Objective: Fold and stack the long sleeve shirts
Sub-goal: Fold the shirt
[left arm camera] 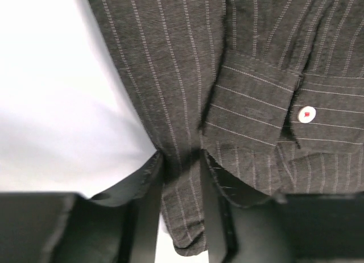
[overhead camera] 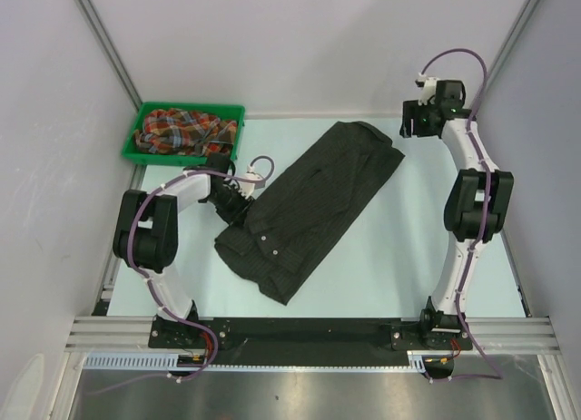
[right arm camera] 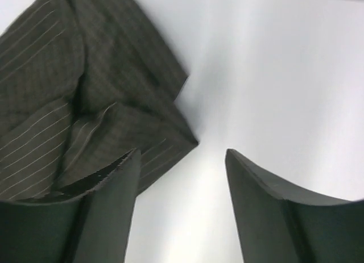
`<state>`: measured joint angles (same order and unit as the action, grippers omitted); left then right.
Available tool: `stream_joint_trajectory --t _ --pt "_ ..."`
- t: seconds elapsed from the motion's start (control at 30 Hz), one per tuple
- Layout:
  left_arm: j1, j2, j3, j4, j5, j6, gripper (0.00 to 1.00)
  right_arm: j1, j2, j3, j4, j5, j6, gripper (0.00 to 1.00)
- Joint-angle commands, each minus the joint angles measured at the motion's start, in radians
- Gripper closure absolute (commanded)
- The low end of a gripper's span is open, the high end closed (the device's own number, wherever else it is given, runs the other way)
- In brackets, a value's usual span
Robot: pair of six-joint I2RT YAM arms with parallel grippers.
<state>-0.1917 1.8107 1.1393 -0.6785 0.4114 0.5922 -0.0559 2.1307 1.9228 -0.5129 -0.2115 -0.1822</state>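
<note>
Black pinstriped shirt (overhead camera: 309, 202) – where is it right now? — K

Flat on the table (overhead camera: 408, 248), folded into a long band. It runs diagonally from near-left of centre up to the far right. Plaid shirt (overhead camera: 186, 130) is bunched up in the green bin (overhead camera: 192, 105), far-left corner, well apart from it — M

Left gripper (left arm camera: 181, 172)? — K

Down at the band's left edge, nearer half. Jaws partly closed, straddling the hem, striped cloth in the gap and against both fingers. Can't tell if it's actually pinched. White button (left arm camera: 307, 114) with a red centre sits on the cloth off to one side — M

Right gripper (right arm camera: 182, 155)? — K

Jaws wide apart, nothing between them, just bare table. It sits just beside the far corner of the shirt. One finger (right arm camera: 108, 206) overlaps that corner in the wrist view, can't tell if it touches — M
</note>
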Motion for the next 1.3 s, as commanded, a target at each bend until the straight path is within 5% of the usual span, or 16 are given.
stream_joint_trajectory --t 0.0,0.13,0.57,0.67,0.77,1.27 --pt "-0.017 -0.016 -0.049 -0.055 -0.023 -0.022 0.67 -0.025 -0.038 -0.141 -0.085 -0.194 0.117 0.36" --pt "-0.055 -0.046 -0.101 -0.072 -0.029 -0.008 0.78 -0.042 -0.008 -0.266 -0.092 -0.333 0.197 0.48" --pt "-0.118 -0.114 -0.233 -0.075 -0.002 -0.017 0.84 0.021 0.078 -0.453 0.082 -0.46 0.38 0.49" --pt "-0.123 -0.137 -0.248 -0.079 0.013 -0.017 0.85 0.016 0.1 -0.441 0.093 -0.445 0.386 0.81" --pt "-0.143 -0.163 -0.268 -0.09 0.046 -0.011 0.85 0.002 0.123 -0.374 0.068 -0.378 0.372 1.0" --pt "-0.419 -0.087 -0.199 -0.079 0.121 -0.092 0.79 0.021 0.394 0.149 -0.076 -0.263 0.29 1.0"
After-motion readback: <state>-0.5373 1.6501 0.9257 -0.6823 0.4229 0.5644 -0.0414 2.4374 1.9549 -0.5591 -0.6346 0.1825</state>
